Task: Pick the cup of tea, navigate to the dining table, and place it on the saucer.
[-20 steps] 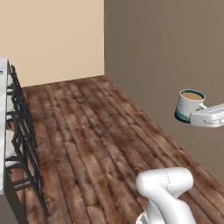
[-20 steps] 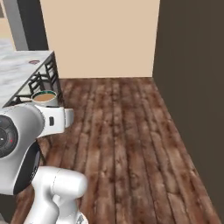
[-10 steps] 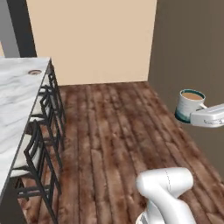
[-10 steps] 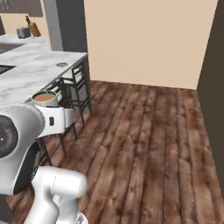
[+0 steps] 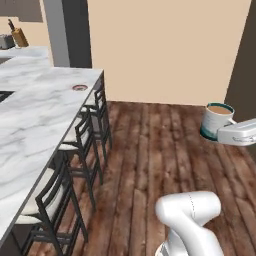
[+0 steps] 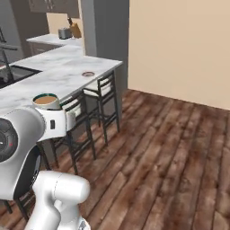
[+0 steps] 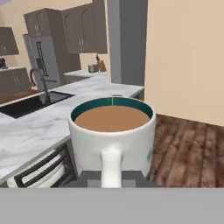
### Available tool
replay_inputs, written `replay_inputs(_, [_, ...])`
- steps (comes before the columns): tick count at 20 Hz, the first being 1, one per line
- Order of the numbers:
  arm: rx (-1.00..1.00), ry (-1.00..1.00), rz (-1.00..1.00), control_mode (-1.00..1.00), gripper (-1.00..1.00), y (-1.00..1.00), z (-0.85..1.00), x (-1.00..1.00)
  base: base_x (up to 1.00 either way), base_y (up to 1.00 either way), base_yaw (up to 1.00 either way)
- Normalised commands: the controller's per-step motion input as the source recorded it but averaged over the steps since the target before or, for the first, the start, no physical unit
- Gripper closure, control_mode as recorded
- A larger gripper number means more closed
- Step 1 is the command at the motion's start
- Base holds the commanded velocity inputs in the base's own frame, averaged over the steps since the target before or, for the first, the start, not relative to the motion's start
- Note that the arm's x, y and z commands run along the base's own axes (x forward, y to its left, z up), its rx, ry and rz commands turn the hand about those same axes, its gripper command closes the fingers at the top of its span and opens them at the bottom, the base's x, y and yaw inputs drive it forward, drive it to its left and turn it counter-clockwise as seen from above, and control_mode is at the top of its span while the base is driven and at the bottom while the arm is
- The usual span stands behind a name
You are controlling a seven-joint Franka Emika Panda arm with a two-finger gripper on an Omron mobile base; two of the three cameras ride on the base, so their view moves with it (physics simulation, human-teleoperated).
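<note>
- Hand (image 7: 112, 178) in plain view beside the cup of tea (image 7: 112, 135); closed on its handle.
- Cup upright, carried above the floor.
- Saucer (image 5: 79, 88) tiny on the table (image 5: 35, 115), near its far corner.

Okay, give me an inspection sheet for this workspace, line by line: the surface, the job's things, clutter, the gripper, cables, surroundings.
Surface: dining table, white marble top, inset black sink with faucet.
Job's things: cup of tea upright, brown liquid inside, carried above the wood floor, off the table; saucer near the table's far corner, nothing on it.
Clutter: toaster and knife block on the far counter.
Gripper: gripper shut on the cup's handle.
Cables: nothing seen.
Surroundings: dark chairs along the table, beige wall, grey cabinets.
</note>
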Motion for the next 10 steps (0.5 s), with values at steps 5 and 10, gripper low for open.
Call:
replay_inputs(5, [0.0, 0.0, 0.0, 1.0, 1.0, 0.0, 0.0, 0.0, 0.91, -0.43, 0.43])
replay_inputs(10, [0.0, 0.0, 0.0, 1.0, 1.0, 0.0, 0.0, 0.0, 0.85, -0.45, 0.44])
